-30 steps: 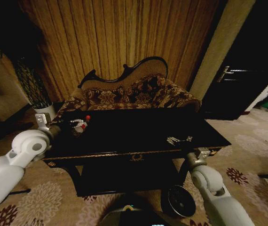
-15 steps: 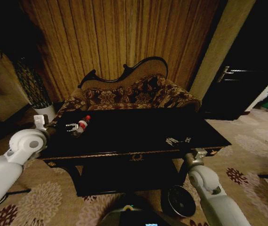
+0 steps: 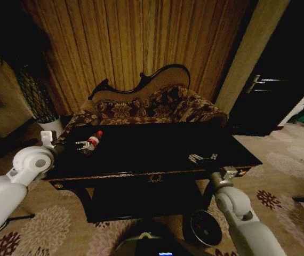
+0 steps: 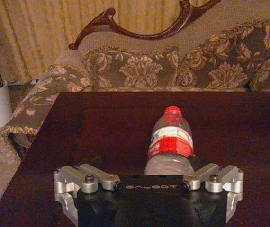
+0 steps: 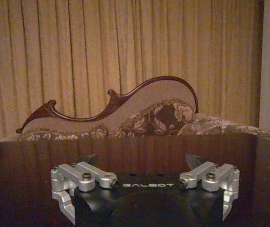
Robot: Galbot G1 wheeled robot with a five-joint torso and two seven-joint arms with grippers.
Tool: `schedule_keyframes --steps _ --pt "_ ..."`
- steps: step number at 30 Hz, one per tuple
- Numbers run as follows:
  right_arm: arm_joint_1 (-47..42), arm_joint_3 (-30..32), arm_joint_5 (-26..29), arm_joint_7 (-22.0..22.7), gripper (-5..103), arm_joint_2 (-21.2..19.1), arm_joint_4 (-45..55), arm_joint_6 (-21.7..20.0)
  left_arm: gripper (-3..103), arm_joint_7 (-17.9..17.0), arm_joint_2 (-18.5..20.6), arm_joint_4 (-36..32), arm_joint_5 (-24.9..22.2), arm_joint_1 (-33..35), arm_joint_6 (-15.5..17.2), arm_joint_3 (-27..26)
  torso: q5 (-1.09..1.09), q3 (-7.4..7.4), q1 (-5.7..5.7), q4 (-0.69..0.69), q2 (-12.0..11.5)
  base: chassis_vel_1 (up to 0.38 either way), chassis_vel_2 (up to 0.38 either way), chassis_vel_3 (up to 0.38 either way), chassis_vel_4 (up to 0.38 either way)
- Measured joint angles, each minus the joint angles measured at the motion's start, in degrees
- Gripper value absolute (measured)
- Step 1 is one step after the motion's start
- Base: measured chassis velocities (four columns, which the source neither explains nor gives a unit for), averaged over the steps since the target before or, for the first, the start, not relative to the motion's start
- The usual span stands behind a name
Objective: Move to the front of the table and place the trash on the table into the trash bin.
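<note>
left end effector (image 4: pixel 147 177): metal fingers spread wide around clear ribbed bottle (image 4: pixel 169 142), red cap, not clamped | right end effector (image 5: pixel 144 172): spread wide, empty | glossy black tabletop (image 3: pixel 157 149)

Home living room.
Patterned sofa (image 3: pixel 152 104), gold curtains (image 3: pixel 136 42), floral carpet (image 3: pixel 50 224), low black bench (image 3: pixel 157 146).

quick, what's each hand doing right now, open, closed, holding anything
Left hand: open around the bottle lying on the table, not clamped on it.
Right hand: open, holding nothing, low over the table.
</note>
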Motion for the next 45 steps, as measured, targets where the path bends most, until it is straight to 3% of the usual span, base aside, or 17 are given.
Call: schedule_keyframes --steps 13,23,27,30,33,36,39,40,45 --pt "0.88 0.76 1.31 0.42 100 -1.14 0.86 -0.33 100 2.18 -0.47 1.46 1.11 -1.09 -0.09 1.58 0.00 0.00 0.00 -0.01 0.00 0.000 0.000 0.000 0.000" --pt "1.83 0.87 2.63 0.58 100 -2.57 1.57 -0.28 103 2.08 -1.55 1.55 0.48 -1.26 -0.12 2.08 0.00 0.00 0.00 0.00 0.00 0.000 0.000 0.000 0.000" --pt "1.87 1.43 3.20 0.72 100 -3.04 1.80 -0.32 99 1.04 -2.08 1.55 -0.84 -1.29 -0.14 2.05 0.01 0.00 0.00 -0.01 0.00 0.000 0.000 0.000 0.000" --pt "1.99 1.64 3.49 0.74 100 -3.30 1.94 -0.33 84 0.42 -2.29 1.34 -1.40 -1.05 -0.15 1.98 0.00 0.00 0.00 -0.01 0.00 0.000 0.000 0.000 0.000" --pt "2.11 1.64 3.52 0.75 100 -3.42 1.95 -0.32 79 0.38 -2.35 1.21 -1.57 -1.00 -0.16 1.91 0.00 0.00 0.00 0.00 0.00 0.000 0.000 0.000 0.000" --pt "2.15 1.64 3.53 0.76 100 -3.47 1.96 -0.31 63 0.37 -2.52 0.97 -1.74 -0.84 -0.20 1.77 0.01 0.00 0.00 -0.01 0.00 0.000 0.000 0.000 0.000" --pt "2.04 1.65 3.53 0.77 100 -3.44 1.97 -0.28 57 0.37 -2.60 0.89 -1.74 -0.66 -0.23 1.60 0.01 0.00 0.00 -0.01 0.00 0.000 0.000 0.000 0.000" --pt "1.93 1.70 3.53 0.78 100 -3.39 1.97 -0.26 47 0.35 -2.62 0.82 -1.74 -0.41 -0.25 1.39 0.01 0.00 0.00 0.00 0.00 0.000 0.000 0.000 0.000" --pt "1.68 2.03 3.51 0.81 100 -3.28 1.99 -0.19 37 0.46 -2.65 0.49 -1.72 0.69 -0.30 0.46 0.01 0.00 0.00 -0.01 0.01 0.000 0.000 0.000 0.000"
